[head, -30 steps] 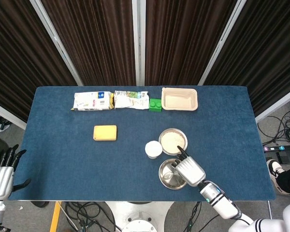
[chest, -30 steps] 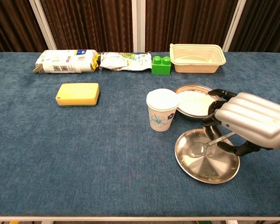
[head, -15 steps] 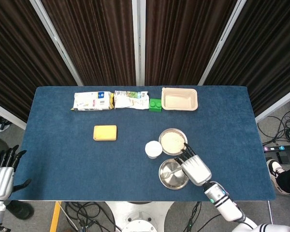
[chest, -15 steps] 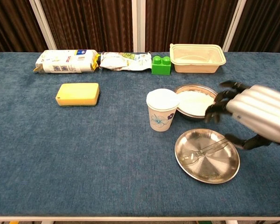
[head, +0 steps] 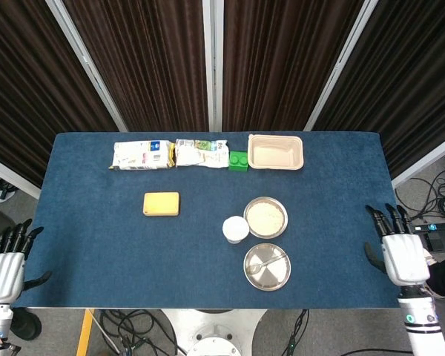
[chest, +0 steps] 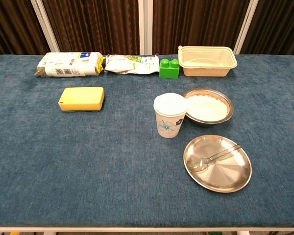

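Observation:
A clear plastic spoon (chest: pixel 214 158) (head: pixel 265 262) lies in a shallow metal plate (chest: pixel 235 175) (head: pixel 268 278) near the table's front. Behind the plate stand a metal bowl (chest: pixel 209 106) (head: pixel 265 217) of white grains and a paper cup (chest: pixel 170 115) (head: pixel 235 229). My right hand (head: pixel 400 252) hangs open at the table's right front edge, well clear of the plate. My left hand (head: pixel 4 265) is open off the table's left front corner. Neither hand shows in the chest view.
A yellow sponge (chest: pixel 82 98) (head: pixel 161 204) lies left of centre. Along the back edge sit two food packets (chest: pixel 71 64) (chest: pixel 129 63), a green block (chest: pixel 169 68) and a beige tray (chest: pixel 230 66). Cables (head: pixel 133 330) trail on the floor below the blue table (head: pixel 96 245).
My right hand let go of the spoon, left it in the metal plate and drew back to the table's right edge, out of the chest view. The left hand barely moved.

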### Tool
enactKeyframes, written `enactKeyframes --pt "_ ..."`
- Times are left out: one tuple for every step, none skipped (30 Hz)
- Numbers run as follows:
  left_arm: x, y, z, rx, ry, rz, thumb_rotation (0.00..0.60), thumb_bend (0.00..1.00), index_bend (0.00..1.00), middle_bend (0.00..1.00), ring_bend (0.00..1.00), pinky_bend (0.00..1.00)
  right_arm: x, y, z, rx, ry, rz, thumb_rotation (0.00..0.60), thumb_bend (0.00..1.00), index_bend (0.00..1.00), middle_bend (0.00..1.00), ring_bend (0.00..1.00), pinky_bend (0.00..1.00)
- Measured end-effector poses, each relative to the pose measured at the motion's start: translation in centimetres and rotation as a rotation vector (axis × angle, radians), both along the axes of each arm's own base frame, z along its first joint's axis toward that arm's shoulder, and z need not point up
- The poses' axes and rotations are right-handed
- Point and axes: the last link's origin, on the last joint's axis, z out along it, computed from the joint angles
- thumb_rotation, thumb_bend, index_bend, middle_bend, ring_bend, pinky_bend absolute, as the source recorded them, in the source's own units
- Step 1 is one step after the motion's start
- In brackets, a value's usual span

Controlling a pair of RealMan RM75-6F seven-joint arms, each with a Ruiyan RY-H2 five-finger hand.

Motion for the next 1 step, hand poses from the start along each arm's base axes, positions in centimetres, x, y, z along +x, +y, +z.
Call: enactKeyframes --pt "0.08 0.08 -0.05 0.000 -0.002 -0.001 0.600 0.12 0.22 0.14 0.07 0.05 -0.21 0.37 0.45 -0.011 -0.013 -0.011 0.600 0.33 0.08 0.18 0.04 0.00"
